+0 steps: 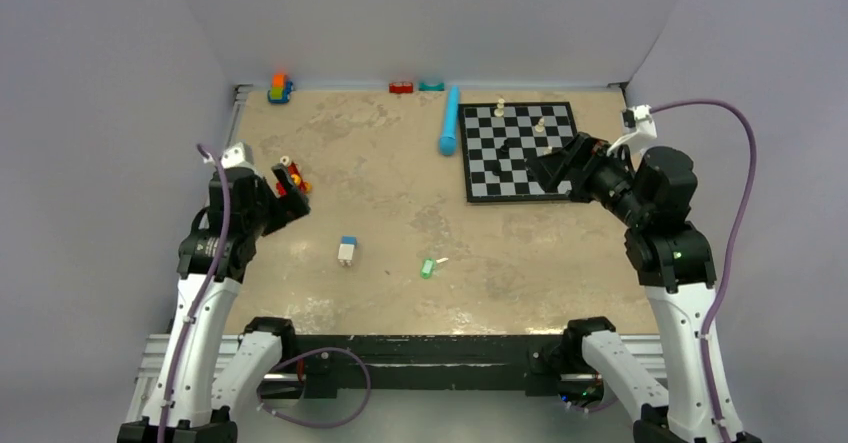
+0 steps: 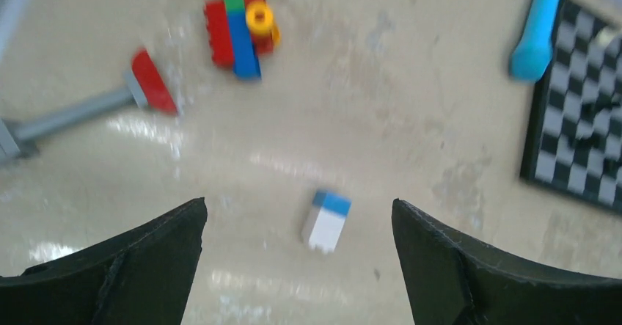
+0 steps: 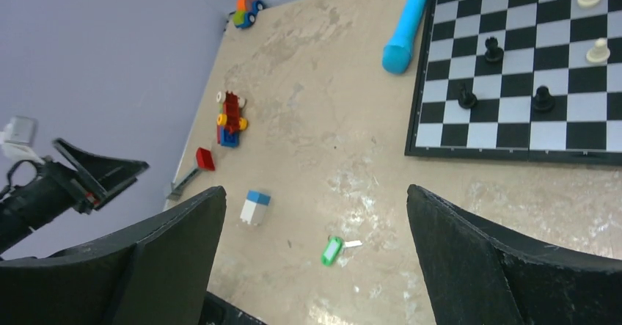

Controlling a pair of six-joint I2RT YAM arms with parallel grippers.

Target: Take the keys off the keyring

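Note:
The keys (image 1: 429,267) lie on the table near the front middle: a small green flat tag with a thin silvery key on a ring. They also show in the right wrist view (image 3: 332,251), low between my fingers. They are out of the left wrist view. My left gripper (image 1: 290,201) is open and empty, held above the table's left side; below it lies a white block with a blue top (image 2: 326,221). My right gripper (image 1: 540,168) is open and empty, held above the chessboard, well away from the keys.
The blue-topped white block (image 1: 347,251) lies left of the keys. A chessboard (image 1: 520,163) with several pieces sits at the back right, a blue cylinder (image 1: 450,120) beside it. A toy brick stack (image 2: 242,20) and a red-tipped grey tool (image 2: 150,83) lie at the left.

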